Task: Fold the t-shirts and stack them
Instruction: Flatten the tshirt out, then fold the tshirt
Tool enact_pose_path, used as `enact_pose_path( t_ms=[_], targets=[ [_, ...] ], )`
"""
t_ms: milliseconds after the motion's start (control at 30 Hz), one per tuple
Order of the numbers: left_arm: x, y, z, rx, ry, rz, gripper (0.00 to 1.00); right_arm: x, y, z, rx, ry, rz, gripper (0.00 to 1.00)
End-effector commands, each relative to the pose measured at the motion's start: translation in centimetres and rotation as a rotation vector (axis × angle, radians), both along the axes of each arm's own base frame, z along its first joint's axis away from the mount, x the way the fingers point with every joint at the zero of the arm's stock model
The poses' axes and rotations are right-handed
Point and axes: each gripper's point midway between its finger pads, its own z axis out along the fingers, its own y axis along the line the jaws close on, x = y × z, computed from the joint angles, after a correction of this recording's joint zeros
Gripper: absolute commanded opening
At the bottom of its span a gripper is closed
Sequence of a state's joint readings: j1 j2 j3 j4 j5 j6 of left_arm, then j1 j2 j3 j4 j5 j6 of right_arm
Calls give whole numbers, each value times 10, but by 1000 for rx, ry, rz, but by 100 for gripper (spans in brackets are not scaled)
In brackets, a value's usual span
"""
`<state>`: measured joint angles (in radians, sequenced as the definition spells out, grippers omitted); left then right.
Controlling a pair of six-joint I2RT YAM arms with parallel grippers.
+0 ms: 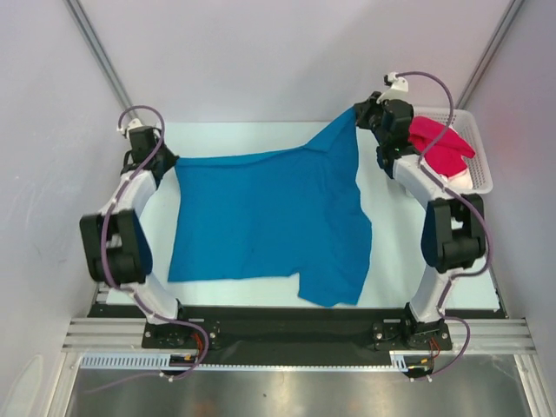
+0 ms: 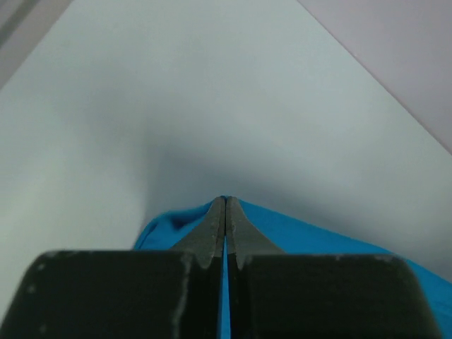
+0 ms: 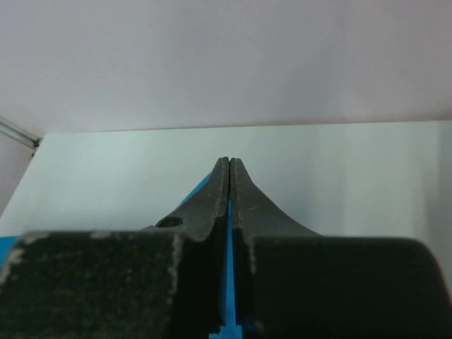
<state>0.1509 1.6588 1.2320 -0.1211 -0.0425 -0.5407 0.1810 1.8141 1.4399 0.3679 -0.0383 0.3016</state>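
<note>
Taking 12 o'clock as the far wall in the top view, the blue tee (image 1: 269,217) lies spread over the middle of the table (image 1: 391,261), and both arms grip its far edge.

The left gripper (image 1: 165,162) sits at the tee's 10 o'clock corner. Its jaws are pressed together with a thin line of blue cloth between them, as the left wrist view shows.

The right gripper (image 1: 360,115) is at the tee's 1 o'clock corner, nearer the far wall than the left one. Its jaws are likewise clamped narrow on a strip of blue.

The tee's far edge runs stretched between the two grips, slanting up toward 1 o'clock. The rest of the cloth is mostly flat with soft creases. Its 7 o'clock corner rests near the left arm's elbow, and a lobe at 5 o'clock reaches the table's near edge.

At the table's 2 o'clock a white lattice basket (image 1: 476,170) stands just beside the right arm. A crimson-pink tee (image 1: 441,146) is bunched inside it, partly hidden by that arm's cable, and lies apart from the blue tee
</note>
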Motion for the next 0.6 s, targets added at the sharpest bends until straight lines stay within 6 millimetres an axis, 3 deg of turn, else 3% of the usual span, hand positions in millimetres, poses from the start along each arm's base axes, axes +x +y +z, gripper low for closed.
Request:
enact_pose_path(
  t_ms=[0,33,67,133,167,267,400,433,500,533,567],
  targets=[
    [50,8,20,27,-117,-25,0,25,-3,48,21,-204,14,0],
    [60,11,23,33,-123,-22,0,31,-1,39,28,-187,34,0],
    [67,13,-1,27,-78,-25,0,41,1,19,25,-159,40,0],
    [81,15,-4,33,-76,-38,0,48,5,4,29,-134,51,0],
    [86,11,-25,21,-39,-65,0,49,6,-3,36,-119,55,0],
    [92,7,-32,12,-11,-97,0,49,6,-22,43,-54,52,0],
    [84,2,-40,-6,21,-114,0,31,1,-38,51,26,32,0],
    [78,2,-47,-11,54,-112,0,24,-1,-26,58,20,23,0],
    [71,0,-49,-19,83,-111,0,13,-5,-41,58,102,4,0],
    [61,-1,-57,-33,127,-106,0,5,-5,-32,61,106,5,0],
    [56,-1,-59,-45,144,-101,0,-2,-8,-43,59,163,-4,0]
  ],
)
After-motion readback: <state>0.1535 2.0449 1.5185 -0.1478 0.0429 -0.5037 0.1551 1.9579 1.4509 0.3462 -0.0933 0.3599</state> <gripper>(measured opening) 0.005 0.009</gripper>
